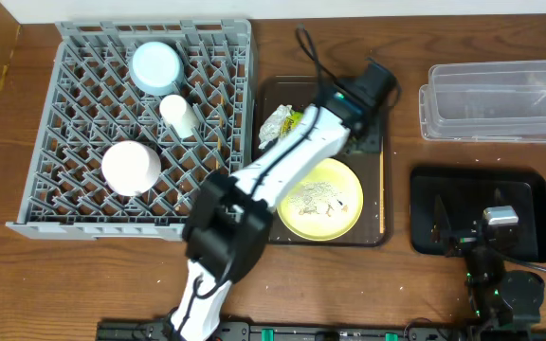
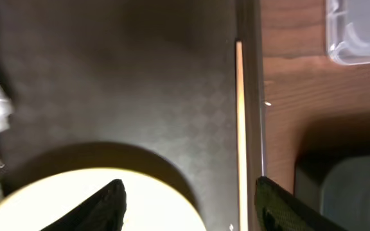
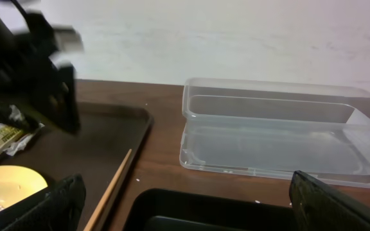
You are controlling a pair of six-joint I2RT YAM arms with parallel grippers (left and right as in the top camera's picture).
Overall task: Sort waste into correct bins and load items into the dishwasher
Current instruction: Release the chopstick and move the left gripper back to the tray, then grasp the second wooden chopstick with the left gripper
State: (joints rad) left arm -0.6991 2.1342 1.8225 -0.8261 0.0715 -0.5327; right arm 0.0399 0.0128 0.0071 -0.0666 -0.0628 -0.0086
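Over the brown serving tray [image 1: 370, 225] at frame centre, the left gripper [image 2: 190, 187] hangs with jaws apart and empty above wooden chopsticks [image 2: 239, 128] lying tight against the tray's right rim. Thin sticks hugging a raised lip could slip the pinch or skid into the yellow plate [image 1: 320, 199]. At lower right, the right gripper [image 3: 185, 192] gapes wide and empty over the black tray [image 1: 529, 189]. The dark wood-grain table [image 1: 406, 47] meets a pale plain wall.

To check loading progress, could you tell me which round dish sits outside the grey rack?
The yellow plate, on the dark brown tray; the light blue bowl, white cup and white bowl are all in the rack.
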